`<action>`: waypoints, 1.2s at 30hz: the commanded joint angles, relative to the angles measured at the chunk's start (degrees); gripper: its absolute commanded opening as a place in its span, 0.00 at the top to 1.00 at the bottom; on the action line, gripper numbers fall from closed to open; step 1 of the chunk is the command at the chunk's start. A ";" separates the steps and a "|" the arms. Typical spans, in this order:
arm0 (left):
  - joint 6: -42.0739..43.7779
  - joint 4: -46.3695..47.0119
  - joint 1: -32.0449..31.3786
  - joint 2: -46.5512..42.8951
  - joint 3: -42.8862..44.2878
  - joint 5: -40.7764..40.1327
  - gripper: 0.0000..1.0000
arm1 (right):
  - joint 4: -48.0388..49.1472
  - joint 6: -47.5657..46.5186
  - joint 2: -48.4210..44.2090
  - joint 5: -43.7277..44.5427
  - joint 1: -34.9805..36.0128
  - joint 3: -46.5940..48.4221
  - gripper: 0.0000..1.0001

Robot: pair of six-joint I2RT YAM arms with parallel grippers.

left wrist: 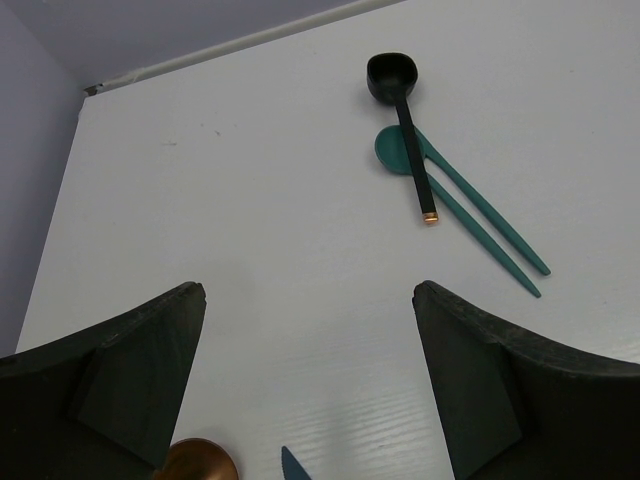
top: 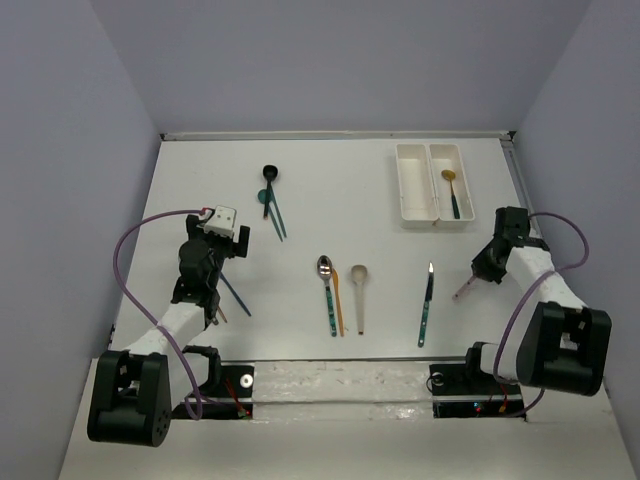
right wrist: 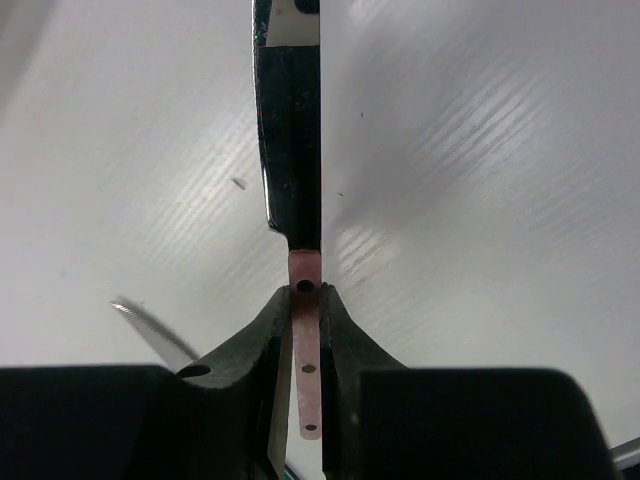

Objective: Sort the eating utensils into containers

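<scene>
**Desk, seen from above and from both wrists.**

**Right fingers:** pressed together on the pink-handled utensil. They pinch the handle near its forward end. The pierced tail of the handle runs back between the fingers toward the camera. The dark, glossy forward part projects straight ahead of the tips. In the overhead view this pair sits near the desk's right edge. It is nearer than the trays and apart from them, and to the right of the knife. Whether the utensil is clear of the desk cannot be told.

**Left fingers:** spread wide and holding nothing, over the left part of the desk. A copper bowl shows at the lower frame edge, close against one finger. A teal tip shows in the gap between the two. Ahead and well apart from the fingers, a black spoon lies across a pair of teal utensils. Their handles run side by side toward the lower right.

**Middle of the desk:** these lie lengthwise and roughly parallel:
- a silver-bowled spoon
- an orange utensil just beside it
- a beige spoon
- the knife, farther right

A blue utensil lies slanted beside the left arm.

**Trays:** a joined white pair at the far right. The right-hand tray holds a gold-bowled spoon lying lengthwise.
</scene>
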 commanded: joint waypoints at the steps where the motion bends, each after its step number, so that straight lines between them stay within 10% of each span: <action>1: 0.89 4.62 0.55 -0.07 0.20 0.53 0.02 | 2.64 -2.90 -9.55 3.46 0.02 4.28 1.00; 9: 1.50 5.41 0.72 -0.51 -0.50 2.29 0.01 | -2.18 -13.43 -7.74 7.05 7.12 22.47 1.00; 22: 2.82 12.09 0.90 -1.22 -5.16 4.83 0.02 | -3.52 -25.14 29.52 4.52 23.75 62.46 1.00; 36: 3.52 12.71 0.90 0.71 -4.73 5.45 0.02 | -0.71 -26.28 48.09 3.73 23.75 64.69 1.00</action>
